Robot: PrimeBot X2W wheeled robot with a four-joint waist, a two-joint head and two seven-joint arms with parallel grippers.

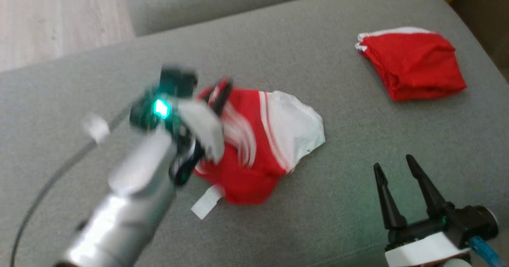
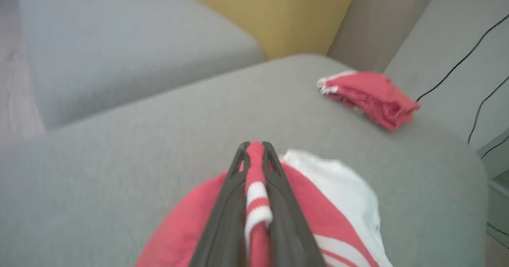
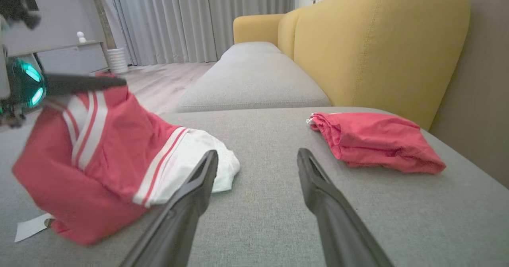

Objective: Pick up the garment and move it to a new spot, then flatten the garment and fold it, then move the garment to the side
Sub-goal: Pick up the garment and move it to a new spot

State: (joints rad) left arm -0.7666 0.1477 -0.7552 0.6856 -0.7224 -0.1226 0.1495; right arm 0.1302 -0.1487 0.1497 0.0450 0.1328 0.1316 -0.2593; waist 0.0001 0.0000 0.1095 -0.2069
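Note:
The garment (image 1: 258,147), red with white stripes and a white panel, lies crumpled in the middle of the grey seat cushion (image 1: 318,60). My left gripper (image 1: 222,90) is shut on a striped fold at its left edge and holds that part raised. In the left wrist view the red and white cloth (image 2: 338,203) is pinched between the dark fingers (image 2: 226,211). In the right wrist view the garment (image 3: 119,151) hangs from the left gripper (image 3: 115,82), its white end resting on the cushion. My right gripper (image 1: 393,162) stands open to the garment's right, with nothing between its fingers (image 3: 191,195).
A second red garment (image 1: 413,66), folded, lies at the far right of the cushion. A white tag (image 1: 206,201) trails from the held garment's near edge. A yellow sofa back (image 3: 377,40) rises behind. Black cables (image 2: 457,64) run along the side. Wooden floor (image 1: 59,16) lies beyond the cushion.

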